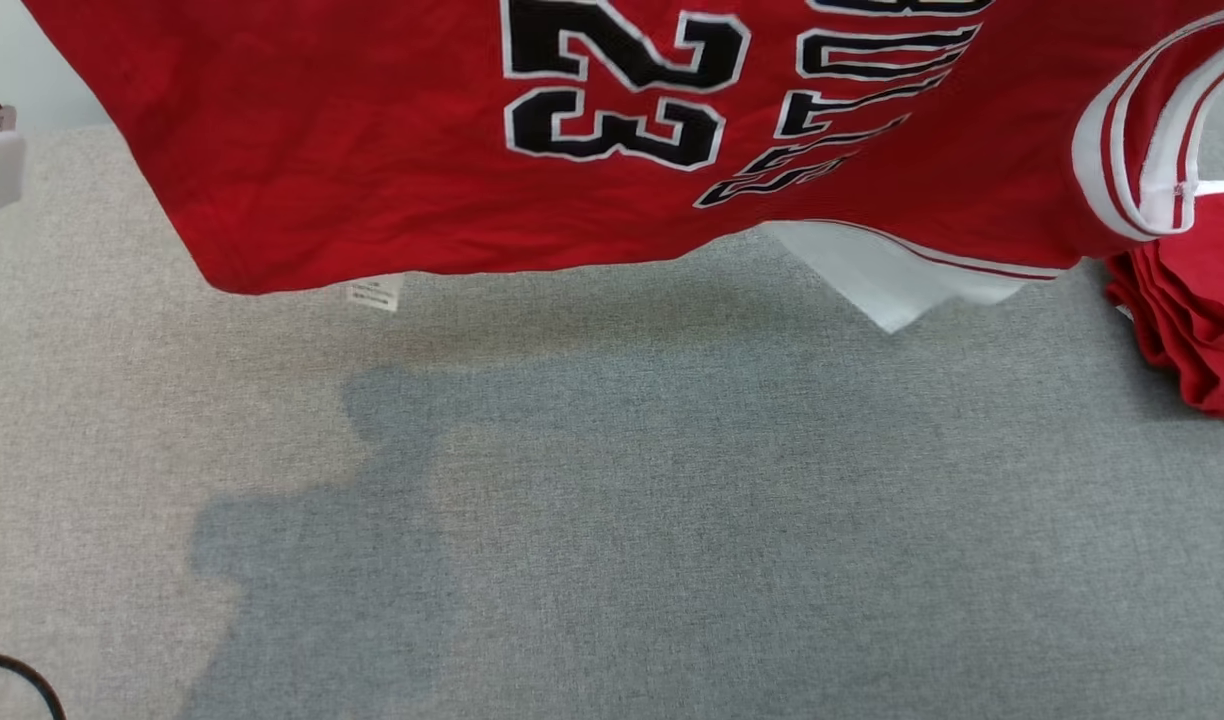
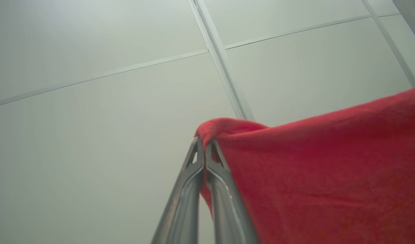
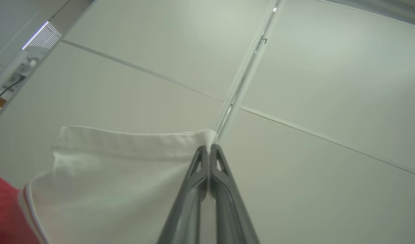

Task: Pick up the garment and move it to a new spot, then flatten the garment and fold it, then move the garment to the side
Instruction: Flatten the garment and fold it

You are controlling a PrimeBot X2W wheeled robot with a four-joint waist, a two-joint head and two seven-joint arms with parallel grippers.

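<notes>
Up front, in the head view, a black cable point(image 1: 20, 682) curls at the lower left corner of the grey cloth-covered table point(image 1: 612, 520). Above the table hangs the red jersey point(image 1: 372, 150), spread across the top of that view with its shadow on the cloth beneath. A small white label point(image 1: 374, 292) dangles from the jersey's lower edge on the left. Further right sit a black, white-edged number 23 point(image 1: 622, 90) and black lettering beside it. A white piece of the jersey point(image 1: 892, 285) droops lower down, then a red-and-white striped trim point(image 1: 1137, 150) loops near the right side. At the right edge a bunch of red cloth point(image 1: 1197, 330) rests on the table; I cannot tell whether it belongs to the jersey.

The left gripper point(image 2: 204, 142) has its fingers pinched together on a red corner of the jersey, against pale ceiling panels point(image 2: 92, 135). The right gripper point(image 3: 210, 149) is likewise clamped on the white hem.
</notes>
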